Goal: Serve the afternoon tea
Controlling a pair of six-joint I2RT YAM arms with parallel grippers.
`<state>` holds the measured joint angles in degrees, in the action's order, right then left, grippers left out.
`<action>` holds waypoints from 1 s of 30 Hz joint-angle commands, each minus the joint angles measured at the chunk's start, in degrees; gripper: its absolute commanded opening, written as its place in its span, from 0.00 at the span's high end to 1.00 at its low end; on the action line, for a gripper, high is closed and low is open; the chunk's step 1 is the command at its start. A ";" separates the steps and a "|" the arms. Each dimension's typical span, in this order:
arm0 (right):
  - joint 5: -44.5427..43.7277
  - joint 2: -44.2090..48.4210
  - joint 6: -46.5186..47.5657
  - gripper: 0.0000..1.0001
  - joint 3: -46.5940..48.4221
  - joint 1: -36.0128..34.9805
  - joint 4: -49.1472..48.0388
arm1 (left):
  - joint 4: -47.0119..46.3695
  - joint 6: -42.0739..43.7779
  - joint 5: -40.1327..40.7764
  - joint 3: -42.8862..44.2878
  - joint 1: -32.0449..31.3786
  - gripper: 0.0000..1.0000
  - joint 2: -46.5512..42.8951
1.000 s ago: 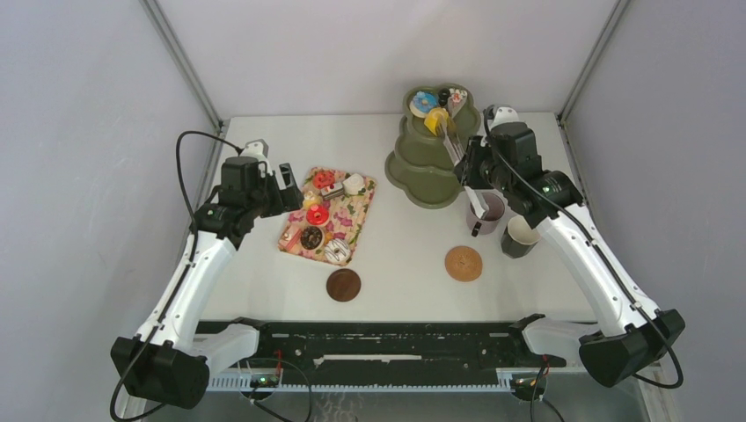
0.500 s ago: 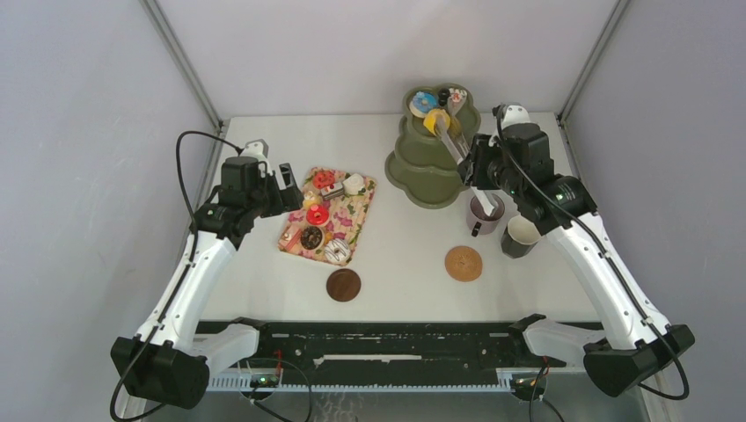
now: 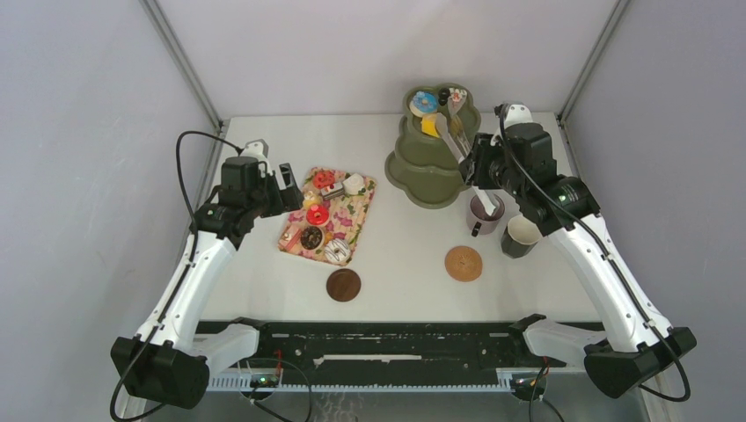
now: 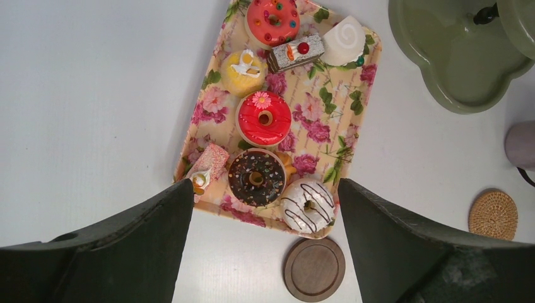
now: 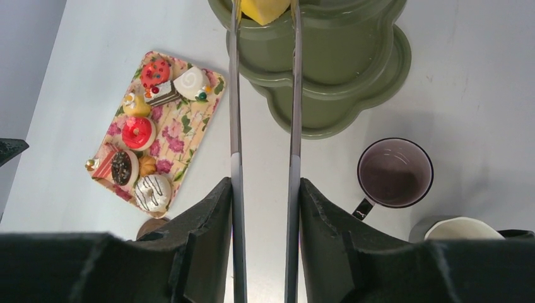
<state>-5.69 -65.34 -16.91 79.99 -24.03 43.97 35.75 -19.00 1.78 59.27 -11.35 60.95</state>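
Over the last second the right gripper (image 5: 264, 189), closed on the tongs (image 5: 235, 126), has shifted a little toward 3 o'clock. The tong tips remain around the yellow cube (image 5: 265, 9) on the top tier of the green stand (image 5: 353, 69), at 1 o'clock on the table. I judge this pastry is almost delivered, while the left gripper (image 4: 265, 189) has stayed wide open above the floral tray (image 4: 344, 95).

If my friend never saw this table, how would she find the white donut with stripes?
Look on the left side of the table for the flowery tray. Go to its corner nearest the dark round coaster. The white donut lies there beside a chocolate donut; only it has thin brown stripes.
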 commanded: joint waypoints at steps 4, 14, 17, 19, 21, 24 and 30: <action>0.04 -0.58 0.56 0.57 2.66 -0.32 -2.92 | -0.72 1.16 -0.34 2.08 -0.19 0.11 -1.09; -0.87 -1.89 1.10 0.75 1.81 -0.24 -4.43 | -0.69 1.25 0.32 1.86 -0.15 0.11 -1.00; -1.42 -1.85 1.82 0.81 1.47 -0.28 -5.65 | -0.69 1.23 0.55 1.82 -0.13 0.11 -1.08; -1.22 -1.48 2.49 0.87 0.97 -0.29 -6.87 | -0.69 1.25 0.72 1.82 -0.17 0.11 -1.08; -1.26 -1.33 2.89 0.94 0.54 -0.24 -7.83 | -0.69 1.33 0.85 1.82 -0.22 0.11 -1.05; -1.52 -1.75 3.31 1.00 0.46 -0.25 -7.77 | -0.68 1.27 0.86 1.94 -0.16 0.11 -0.97; -1.78 -1.18 4.26 1.00 -1.37 -0.24 -8.10 | -0.68 1.25 0.87 2.00 -0.13 0.11 -0.70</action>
<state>-6.57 -67.42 -14.55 79.29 -24.08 39.99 35.77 -18.98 1.85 59.27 -11.35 60.95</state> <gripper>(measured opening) 0.345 0.889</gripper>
